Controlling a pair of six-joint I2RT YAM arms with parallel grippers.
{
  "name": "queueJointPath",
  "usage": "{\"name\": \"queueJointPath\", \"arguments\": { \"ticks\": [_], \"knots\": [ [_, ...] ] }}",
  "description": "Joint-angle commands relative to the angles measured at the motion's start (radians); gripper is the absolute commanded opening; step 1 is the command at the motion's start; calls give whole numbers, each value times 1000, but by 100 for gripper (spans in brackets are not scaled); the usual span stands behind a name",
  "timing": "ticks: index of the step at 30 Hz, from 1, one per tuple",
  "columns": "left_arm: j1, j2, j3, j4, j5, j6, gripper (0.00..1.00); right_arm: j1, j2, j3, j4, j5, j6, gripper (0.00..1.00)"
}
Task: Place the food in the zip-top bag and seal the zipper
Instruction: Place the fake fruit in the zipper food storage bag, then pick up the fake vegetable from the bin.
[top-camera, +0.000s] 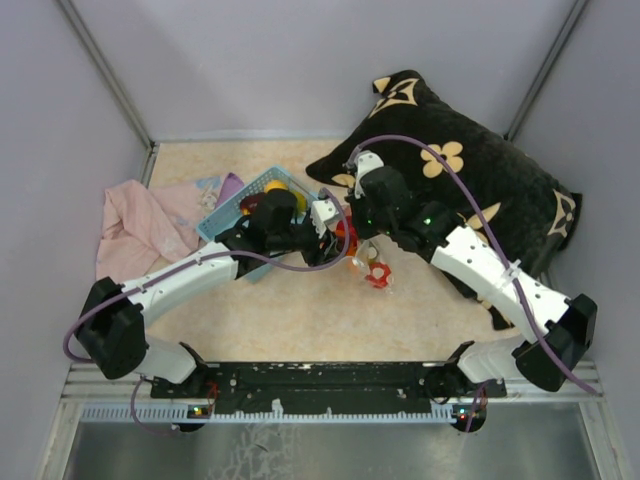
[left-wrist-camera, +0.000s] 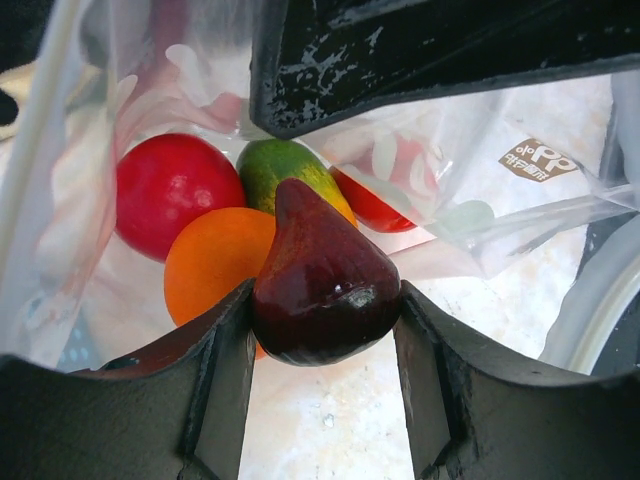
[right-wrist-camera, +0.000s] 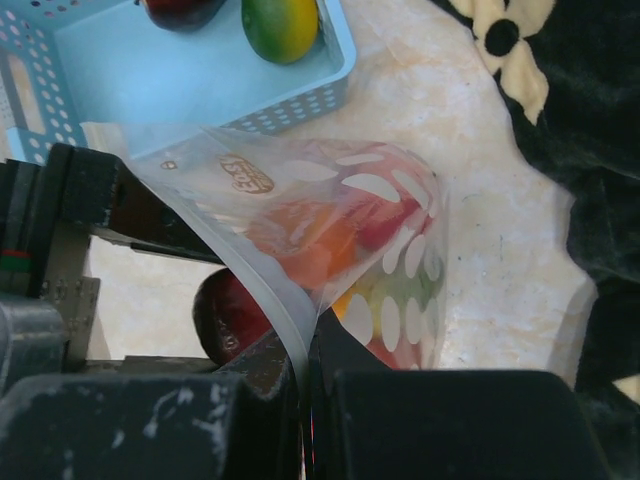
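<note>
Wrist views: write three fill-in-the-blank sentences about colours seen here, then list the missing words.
1. The left gripper is around the dark purple fruit, and the round fruit partly hidden behind it is ____.
2. The right gripper pinches the edge of the clear zip-top bag, which is printed with ____ dots.
3. A green-and-yellow fruit lies in the light ____ basket.
Missing words: orange; white; blue.

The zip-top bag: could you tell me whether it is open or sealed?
Open: the left end effector holds a purple fruit at the zip-top bag's gaping mouth; other fruits lie inside.
</note>
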Motion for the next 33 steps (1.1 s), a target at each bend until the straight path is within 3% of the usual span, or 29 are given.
{"name": "queueJointPath", "arguments": {
  "ticks": [1, 7, 12, 17, 25, 33],
  "knots": [
    [-5, -14, 21, -1, 14, 0, 59, -4, -23, 79, -36, 72, -59, 0],
    [-5, -25, -8, 83, 26, -34, 61, -4, -18, 87, -39, 71, -75, 0],
    [-6, -17, 1, 85, -4, -55, 74, -4, -26, 77, -16, 69, -65, 0],
    [-6, -42, -1, 104, -36, -83, 80, -3, -43, 48, 2, 82, -56, 0],
    [-6, -134, 49, 6, -103, -179, 87, -4, -62, -20, 36, 117, -12, 0],
    [-4, -244, 73, -141, -268, -263, 98, -3, -75, -62, 52, 176, 4, 0]
  ]
}}
